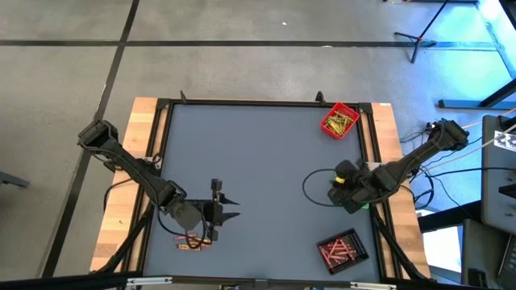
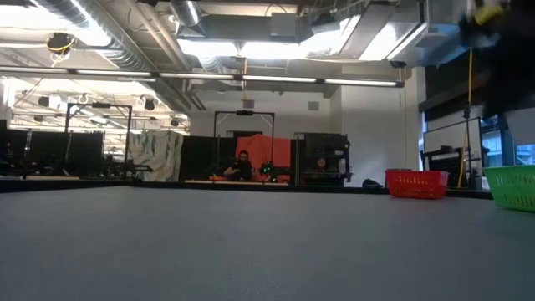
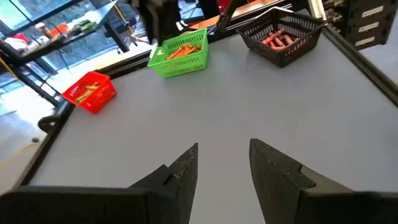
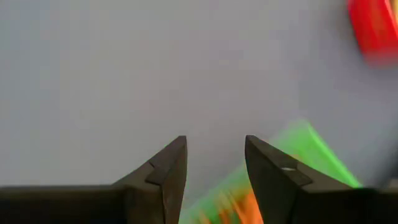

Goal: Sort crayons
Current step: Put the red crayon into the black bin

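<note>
Crayons (image 3: 180, 52), thin, light, stiff and likely brittle sticks, lie sorted in a green tray (image 3: 180, 60) just under the right hand (image 4: 214, 168), whose fingers stand spread and empty. Each looks best pinched mid-length. The left hand (image 3: 224, 171) waits spread over the bench (image 3: 249, 106).

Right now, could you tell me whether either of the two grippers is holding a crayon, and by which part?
Nothing is held. The left gripper hovers open and empty over the grey table; the right gripper is open above the green plastic basket of orange crayons.
</note>
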`<state>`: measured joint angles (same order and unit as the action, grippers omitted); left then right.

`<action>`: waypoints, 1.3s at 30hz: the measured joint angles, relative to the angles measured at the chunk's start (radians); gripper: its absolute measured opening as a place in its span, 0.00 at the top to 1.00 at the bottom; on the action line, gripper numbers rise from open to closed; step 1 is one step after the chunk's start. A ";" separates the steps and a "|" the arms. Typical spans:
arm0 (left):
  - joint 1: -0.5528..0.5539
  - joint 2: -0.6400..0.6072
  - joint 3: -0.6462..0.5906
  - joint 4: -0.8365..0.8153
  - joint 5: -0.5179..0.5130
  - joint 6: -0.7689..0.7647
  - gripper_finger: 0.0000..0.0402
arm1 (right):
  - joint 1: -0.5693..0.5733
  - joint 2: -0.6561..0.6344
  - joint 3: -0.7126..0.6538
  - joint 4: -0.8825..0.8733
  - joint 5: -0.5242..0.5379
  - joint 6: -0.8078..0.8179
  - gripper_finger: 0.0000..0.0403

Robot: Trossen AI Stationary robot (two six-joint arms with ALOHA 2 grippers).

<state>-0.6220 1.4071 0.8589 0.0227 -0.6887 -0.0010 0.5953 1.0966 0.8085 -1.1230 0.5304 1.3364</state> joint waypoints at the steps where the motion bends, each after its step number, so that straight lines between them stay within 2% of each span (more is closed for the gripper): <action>1: 0.000 0.000 0.000 0.000 0.008 -0.006 0.68 | 0.001 0.000 0.007 0.066 0.057 -0.066 0.61; 4: 0.013 0.000 0.000 0.000 0.103 -0.035 0.68 | 0.000 0.004 0.008 0.328 0.177 -0.328 0.62; 7: 0.030 0.000 0.000 -0.026 0.216 -0.108 0.68 | 0.000 0.034 0.009 0.590 0.236 -0.596 0.61; 12: 0.025 0.000 0.000 -0.173 0.298 -0.237 0.68 | 0.000 0.116 0.008 0.933 0.245 -0.949 0.61; 19: -0.069 0.003 0.011 -0.339 0.331 -0.459 0.68 | 0.000 0.245 0.008 1.290 0.245 -1.333 0.61; 23: -0.129 0.028 0.040 -0.405 0.336 -0.563 0.68 | 0.000 0.288 0.008 1.447 0.245 -1.461 0.61; 27: -0.176 0.082 0.061 -0.431 0.367 -0.653 0.68 | 0.000 0.309 0.007 1.508 0.228 -1.509 0.61; 36: -0.233 0.181 0.075 -0.439 0.485 -0.867 0.68 | -0.001 0.310 0.007 1.526 0.219 -1.553 0.61; 39: -0.245 0.188 0.075 -0.442 0.493 -0.898 0.68 | -0.008 0.310 0.007 1.525 0.217 -1.574 0.61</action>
<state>-0.8671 1.5955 0.9337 -0.4193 -0.1955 -0.8992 0.5874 1.4071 0.8158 0.4023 0.7477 -0.2372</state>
